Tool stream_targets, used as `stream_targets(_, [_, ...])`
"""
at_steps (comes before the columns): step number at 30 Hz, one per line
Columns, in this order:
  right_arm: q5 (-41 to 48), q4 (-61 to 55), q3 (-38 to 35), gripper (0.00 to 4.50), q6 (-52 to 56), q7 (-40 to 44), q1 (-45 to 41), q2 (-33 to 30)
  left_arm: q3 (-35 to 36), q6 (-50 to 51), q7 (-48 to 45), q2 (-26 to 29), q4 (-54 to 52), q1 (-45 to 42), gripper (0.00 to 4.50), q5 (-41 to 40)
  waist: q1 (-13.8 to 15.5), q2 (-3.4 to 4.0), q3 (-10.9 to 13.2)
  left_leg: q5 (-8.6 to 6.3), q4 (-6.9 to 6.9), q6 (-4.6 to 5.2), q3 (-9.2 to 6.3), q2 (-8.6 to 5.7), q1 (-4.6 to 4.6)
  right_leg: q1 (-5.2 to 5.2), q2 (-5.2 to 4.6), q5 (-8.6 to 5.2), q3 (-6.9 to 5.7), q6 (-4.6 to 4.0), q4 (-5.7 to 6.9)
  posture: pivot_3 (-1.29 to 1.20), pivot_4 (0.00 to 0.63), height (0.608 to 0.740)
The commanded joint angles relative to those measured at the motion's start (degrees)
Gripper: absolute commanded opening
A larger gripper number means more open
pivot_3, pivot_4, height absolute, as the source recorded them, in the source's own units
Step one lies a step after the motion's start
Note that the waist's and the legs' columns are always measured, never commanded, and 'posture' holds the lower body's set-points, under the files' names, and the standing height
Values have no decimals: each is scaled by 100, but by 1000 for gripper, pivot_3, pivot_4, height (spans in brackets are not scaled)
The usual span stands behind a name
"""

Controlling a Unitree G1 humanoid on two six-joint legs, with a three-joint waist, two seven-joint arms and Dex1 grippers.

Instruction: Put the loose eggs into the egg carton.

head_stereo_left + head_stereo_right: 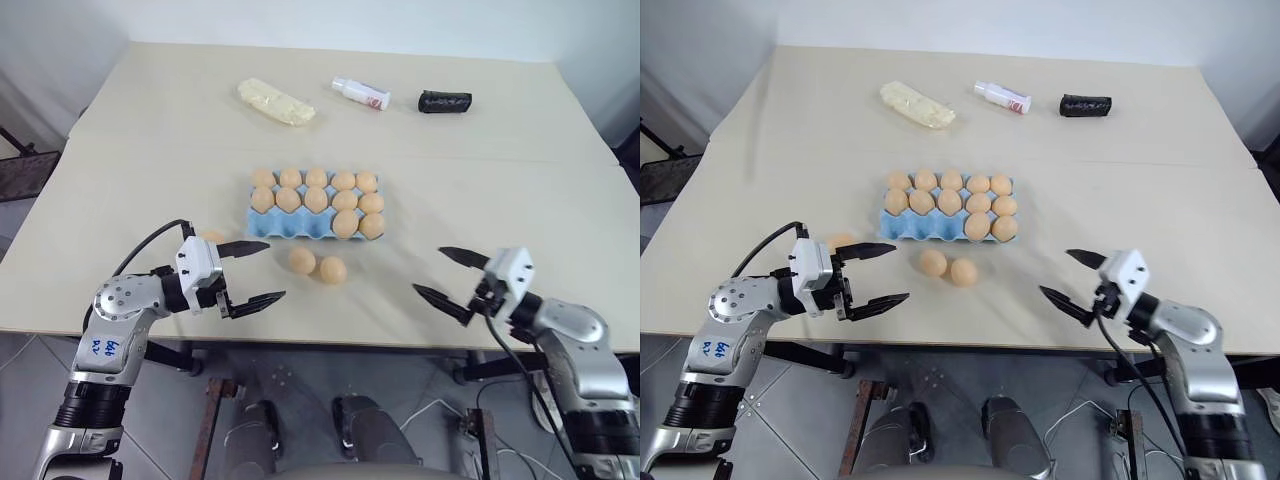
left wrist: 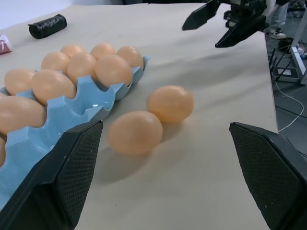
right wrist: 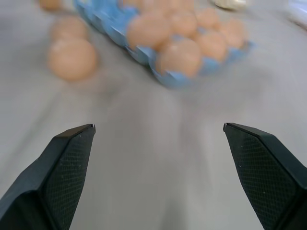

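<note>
The light-blue egg carton (image 1: 283, 228) lies mid-table with several tan eggs in its cups; the left cups of its near row are bare. Two loose eggs (image 1: 302, 261) (image 1: 333, 270) rest side by side just in front of it. A third loose egg (image 1: 213, 237) lies left of the carton, partly behind my left gripper's upper finger. My left gripper (image 1: 275, 269) is open, pointing right toward the pair, a little short of them. My right gripper (image 1: 428, 270) is open too, empty, off to the right of the eggs. In the left wrist view the pair of eggs (image 2: 135, 132) lies between my fingers' line.
Along the table's far side lie a pale yellow lumpy packet (image 1: 276, 102), a small white bottle (image 1: 361, 94) and a black pouch (image 1: 445, 101). The table's front edge (image 1: 350, 345) runs just below both grippers.
</note>
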Motion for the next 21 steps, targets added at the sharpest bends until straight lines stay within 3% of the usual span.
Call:
stream_targets(1, [84, -380, 359, 4486, 466, 26, -242, 59, 325, -38, 52, 144, -168, 210, 4500, -66, 16, 0, 0, 0, -1, 0, -3, 0, -1, -1, 0, -2, -3, -2, 0, 0, 150, 740])
stream_targets(13, [-463, 409, 1435, 4486, 610, -357, -1417, 1170, 983, 114, 587, 157, -868, 1307, 4500, -153, -19, -2, -1, -20, -3, -26, -3, -2, -6, -2, -8, -5, -9, -6, -4, 0, 150, 740])
stream_targets(20, [-791, 1058, 1535, 4486, 290, -472, -1671, 1455, 1078, 181, 723, 143, -1059, 1482, 4500, -174, -31, -3, -1, -21, -4, -27, -2, -3, -6, -2, -8, -5, -11, -6, -7, 0, 150, 740])
stream_targets(21, [-790, 1096, 1528, 4315, 251, -460, -1675, 1470, 1083, 187, 731, 142, -1071, 1494, 4500, -176, -34, -3, -1, -21, -4, -28, -1, -3, -7, -2, -8, -5, -11, -6, -7, 0, 150, 740])
